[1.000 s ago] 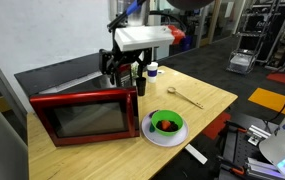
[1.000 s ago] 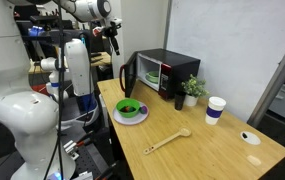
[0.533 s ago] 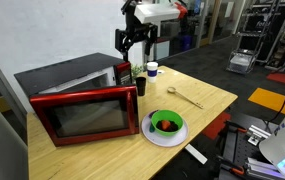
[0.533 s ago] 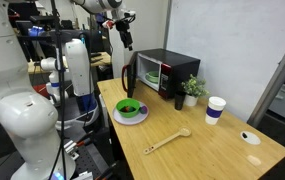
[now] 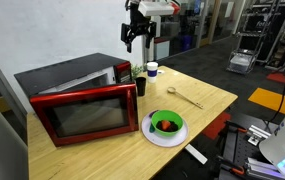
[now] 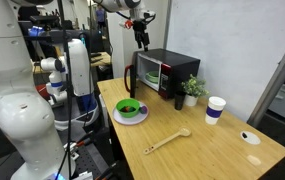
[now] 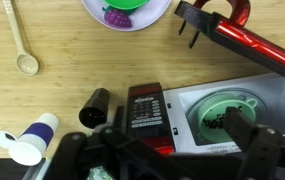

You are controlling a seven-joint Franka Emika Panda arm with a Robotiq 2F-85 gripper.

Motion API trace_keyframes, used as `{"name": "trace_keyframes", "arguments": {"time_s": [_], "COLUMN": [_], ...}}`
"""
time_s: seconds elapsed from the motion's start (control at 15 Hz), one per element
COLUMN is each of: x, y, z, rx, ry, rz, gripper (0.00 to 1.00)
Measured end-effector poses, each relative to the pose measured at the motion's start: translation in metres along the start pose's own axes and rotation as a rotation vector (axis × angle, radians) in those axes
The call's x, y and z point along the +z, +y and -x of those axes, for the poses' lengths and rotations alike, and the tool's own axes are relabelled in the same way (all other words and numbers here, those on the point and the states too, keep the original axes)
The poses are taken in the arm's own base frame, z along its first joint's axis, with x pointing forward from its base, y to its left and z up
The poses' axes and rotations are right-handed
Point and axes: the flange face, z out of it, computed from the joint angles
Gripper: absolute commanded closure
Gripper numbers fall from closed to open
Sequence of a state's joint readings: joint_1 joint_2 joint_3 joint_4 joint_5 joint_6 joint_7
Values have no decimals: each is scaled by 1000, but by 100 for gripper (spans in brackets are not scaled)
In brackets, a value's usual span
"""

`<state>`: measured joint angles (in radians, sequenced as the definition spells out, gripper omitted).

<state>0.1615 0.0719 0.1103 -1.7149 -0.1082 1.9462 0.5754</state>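
My gripper (image 5: 136, 33) hangs open and empty high above the microwave (image 5: 74, 78), also seen as the gripper (image 6: 140, 36) in both exterior views. In the wrist view the gripper (image 7: 172, 162) looks straight down; its dark fingers (image 7: 258, 150) frame the microwave's control panel (image 7: 147, 110) and open cavity. A green dish (image 7: 227, 112) with dark bits lies inside the cavity. The red-framed door (image 5: 82, 116) stands swung open. A green bowl (image 5: 167, 124) with red and dark contents rests on a white plate (image 5: 152, 135) in front of the door.
A wooden spoon (image 5: 187, 97), a black cup (image 5: 141, 87) and a white paper cup (image 5: 153, 70) sit on the wooden table (image 5: 212, 100). A small potted plant (image 6: 192, 90) stands beside the microwave. Table edges are close; lab clutter surrounds.
The gripper has moved sideways and slightly up, high above the microwave, staying open. Nothing on the table has moved.
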Motion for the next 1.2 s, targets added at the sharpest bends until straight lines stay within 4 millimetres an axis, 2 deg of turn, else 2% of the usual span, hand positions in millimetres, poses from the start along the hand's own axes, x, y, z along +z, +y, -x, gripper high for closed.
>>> {"name": "trace_keyframes", "arguments": {"time_s": [0.27, 0.4, 0.67, 0.93, 1.2], "x": [46, 71, 109, 138, 161], "y": [8, 2, -18, -49, -89], "z": [-32, -44, -58, -56, -34], "rx": [-4, -15, -52, -101, -165], "ry": [-64, -89, -118, -143, -172], "rz": [-9, -7, -5, -6, 1], "gripper": [0, 0, 0, 0, 0]}}
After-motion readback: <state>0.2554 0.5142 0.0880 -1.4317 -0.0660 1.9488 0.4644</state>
